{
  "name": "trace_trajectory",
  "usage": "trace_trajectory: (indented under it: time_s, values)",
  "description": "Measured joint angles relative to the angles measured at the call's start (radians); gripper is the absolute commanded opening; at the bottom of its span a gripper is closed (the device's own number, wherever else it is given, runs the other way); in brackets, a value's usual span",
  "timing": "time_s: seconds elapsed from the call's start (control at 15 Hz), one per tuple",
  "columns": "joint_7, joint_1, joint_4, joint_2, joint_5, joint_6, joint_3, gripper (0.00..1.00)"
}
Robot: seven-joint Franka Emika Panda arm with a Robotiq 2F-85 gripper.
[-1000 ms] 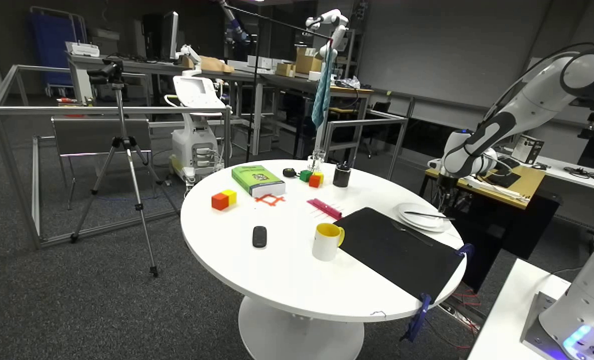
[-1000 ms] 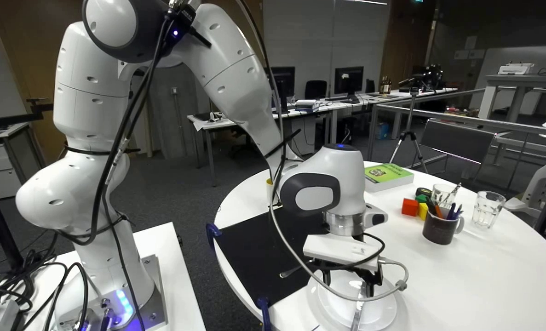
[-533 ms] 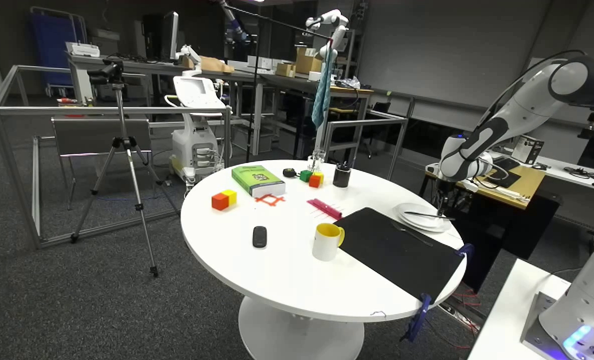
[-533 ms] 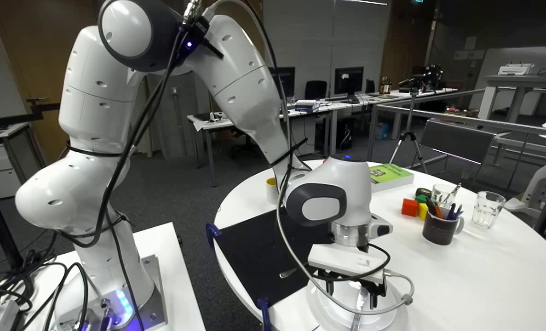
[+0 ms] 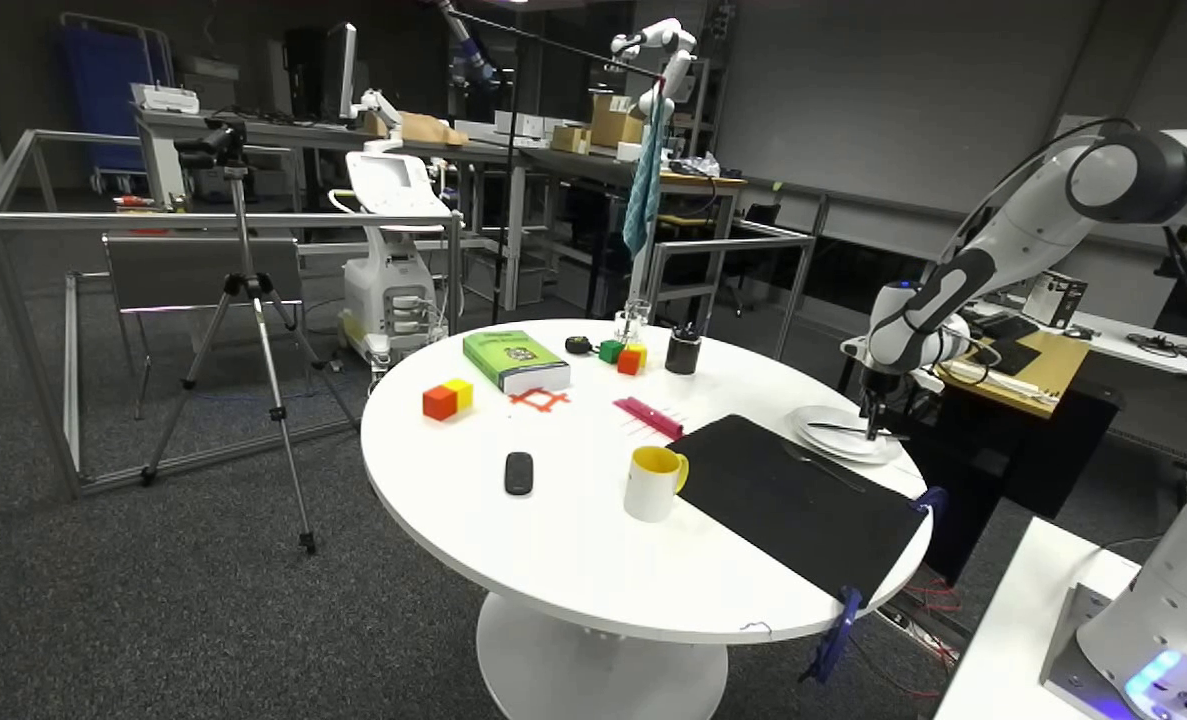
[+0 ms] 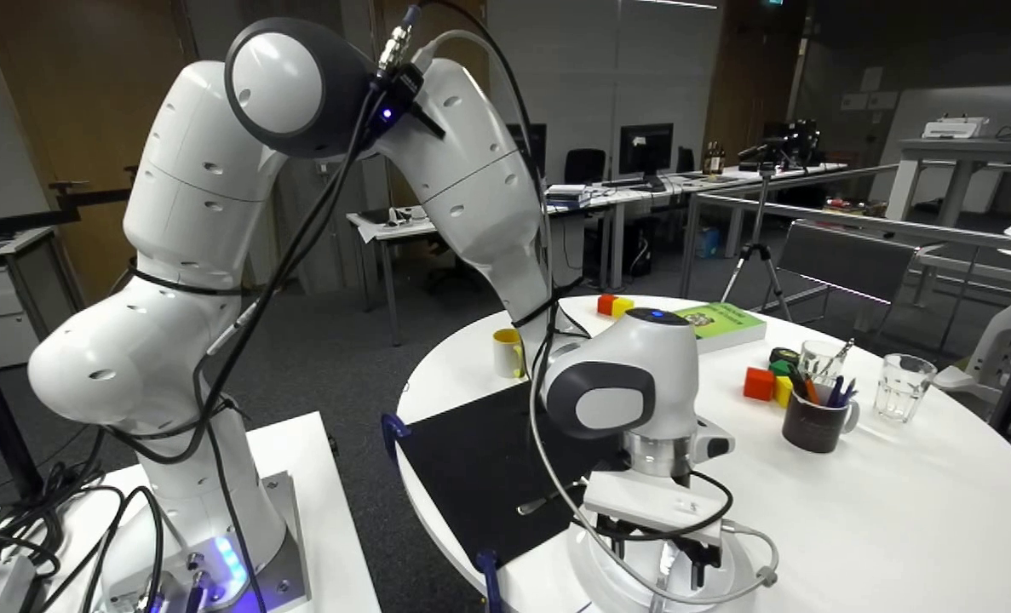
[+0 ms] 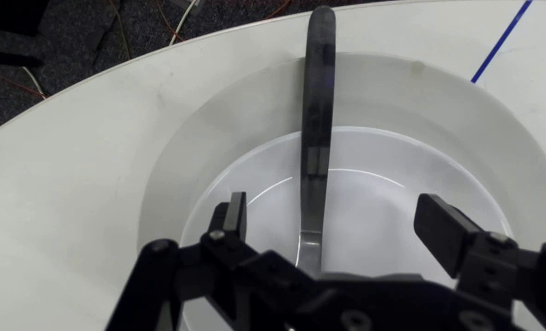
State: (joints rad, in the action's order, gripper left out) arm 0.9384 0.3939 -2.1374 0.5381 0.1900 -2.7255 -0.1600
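Now I'm hovering the spread, empty gripper (image 7: 332,216) over the plates (image 7: 461,115), the knife (image 7: 318,115) appearing between its fingers (image 7: 443,232), running crosswise to their closing line

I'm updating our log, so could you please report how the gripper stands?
Gripper open, over the plates. Knife lying across them, ungripped. Nothing visible between it and the fingers.
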Motion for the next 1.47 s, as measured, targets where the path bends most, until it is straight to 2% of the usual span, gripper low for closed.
trace_trajectory:
  time_s: [0.07,0.13,0.2,0.47,0.53,0.8,1.0,1.47]
  values:
    - [0.000,0.000,0.007,0.009,0.000,0.000,0.000,0.93]
    - [0.000,0.000,0.015,0.018,0.001,0.000,0.000,0.84]
    - [0.000,0.000,0.023,0.026,0.001,0.000,0.001,0.68]
    - [0.000,0.000,0.044,0.048,0.002,0.000,0.002,0.41]
    - [0.000,0.000,0.048,0.052,0.003,0.001,0.002,0.31]
    - [0.000,-0.002,0.061,0.053,0.005,0.001,0.003,0.00]
    - [0.000,-0.005,0.064,0.053,0.008,0.001,0.006,0.04]
    - [-0.002,-0.032,0.073,0.045,0.018,0.001,0.008,0.04]
